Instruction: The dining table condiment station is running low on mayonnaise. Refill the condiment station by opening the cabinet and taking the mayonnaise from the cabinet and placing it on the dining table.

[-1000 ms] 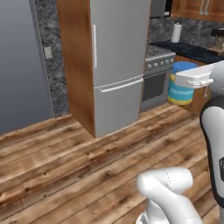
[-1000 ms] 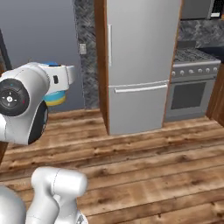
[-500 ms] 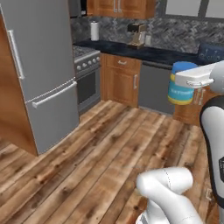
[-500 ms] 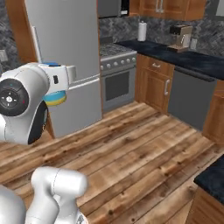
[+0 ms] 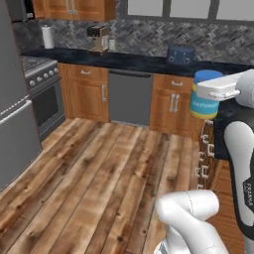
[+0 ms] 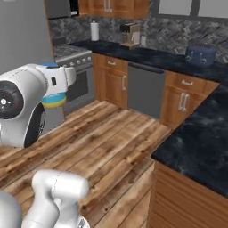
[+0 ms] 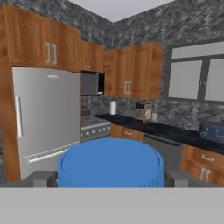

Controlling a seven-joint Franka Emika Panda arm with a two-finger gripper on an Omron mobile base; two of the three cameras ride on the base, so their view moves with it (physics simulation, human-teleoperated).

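- Broadly, a wood-plank floor (image 5: 99, 173) of mixed brown boards ran between the appliances and the counters.
- Tall stainless-steel refrigerator (image 7: 43, 118) with a long vertical handle, boxed in medium-brown wood, stood at the left of the hand view.
- Black white-veined marble counter (image 6: 196, 129) on wooden base cabinets ran along the back wall and turned a corner toward the right base camera.
- Upper wall cabinet (image 7: 133, 72) of medium-brown wood with silver bar handles hung in the room's corner, doors shut, beside pale frosted window panes (image 7: 197, 78).
- Steel range (image 6: 73, 73) with a dark oven door stood next to the refrigerator; a grey dishwasher front (image 5: 130, 96) sat between two wooden base cabinets.
- Blue toaster (image 5: 180, 54), brown coffee machine (image 5: 99, 39) and white paper-towel roll (image 5: 47, 36) stood on the back counter, well apart.
- White two-finger gripper (image 5: 211, 92) was held high over the floor, its fingers (image 7: 41, 178) spread wide and clasping the jar on either side.
- Small cylindrical mayonnaise jar (image 5: 204, 99), blue lid, pale yellow body, teal label band, sat upright in that grasp, off any surface.
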